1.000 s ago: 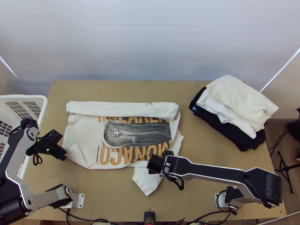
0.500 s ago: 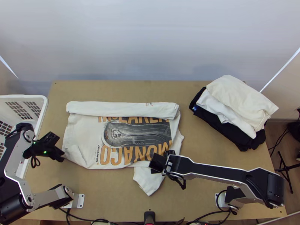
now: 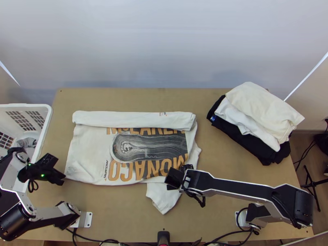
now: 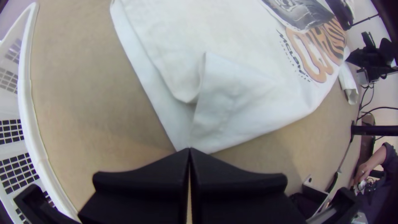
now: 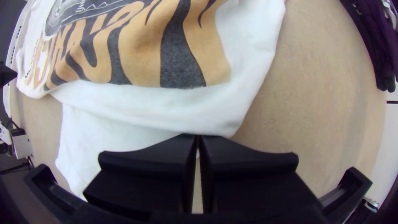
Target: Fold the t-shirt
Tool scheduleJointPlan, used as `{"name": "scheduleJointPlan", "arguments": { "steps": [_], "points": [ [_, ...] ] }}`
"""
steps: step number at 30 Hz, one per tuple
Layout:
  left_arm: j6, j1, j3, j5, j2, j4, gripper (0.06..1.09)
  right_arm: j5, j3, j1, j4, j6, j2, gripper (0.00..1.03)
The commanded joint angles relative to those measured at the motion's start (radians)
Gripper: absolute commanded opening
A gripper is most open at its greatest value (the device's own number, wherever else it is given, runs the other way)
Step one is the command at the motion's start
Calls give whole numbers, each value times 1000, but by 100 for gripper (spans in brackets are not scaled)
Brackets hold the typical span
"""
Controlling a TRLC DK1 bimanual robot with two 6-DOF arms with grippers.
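Observation:
In the top view the white t-shirt (image 3: 88, 151) lies with its print up. Its far part is folded over as a long band, and a sleeve (image 3: 163, 199) sticks out at the near edge. At the near left corner is my left gripper (image 3: 62, 178); my right gripper (image 3: 169, 180) is at the near edge, beside the sleeve. The left wrist view has my left gripper (image 4: 190, 150) shut on the corner of the t-shirt (image 4: 244, 103), where a flap is turned over. In the right wrist view my right gripper (image 5: 198, 137) is shut on the edge of the t-shirt (image 5: 166, 103).
A stack of garments, cream and white over black (image 3: 262, 115), lies at the table's right side. The white basket (image 3: 48, 119) stands along the left edge. Bare wood (image 3: 119, 213) shows between the two arm bases.
My left gripper has moved left and nearer the table's front edge, drawing the t-shirt's corner along. My right gripper has shifted slightly right, and the sleeve has moved a little with it.

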Motion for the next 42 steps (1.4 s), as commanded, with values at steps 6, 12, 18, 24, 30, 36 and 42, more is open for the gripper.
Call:
{"name": "scheduleJointPlan", "arguments": {
  "steps": [6, 12, 18, 24, 30, 36, 42],
  "points": [
    [-48, 93, 45, 146, -36, -22, 10, 9, 13, -50, 4, 1, 16, 3],
    [-99, 90, 59, 197, -52, -20, 10, 13, 56, -102, 4, -14, 10, 3],
    [-143, 86, 82, 230, -51, -17, 10, 73, 81, -153, 4, -63, -51, 3],
    [-269, 52, 151, 286, -8, 3, 10, 113, 122, -184, 3, -134, -120, 3],
    [-399, -17, 162, 287, 17, 96, 10, 142, 182, -234, 4, -206, -162, 3],
    [-456, -46, 194, 287, 38, 136, 10, 144, 227, -276, 3, -243, -165, 3],
    [-548, -54, 268, 286, 95, 188, 10, 151, 283, -313, 6, -259, -136, 3]
  ]
}}
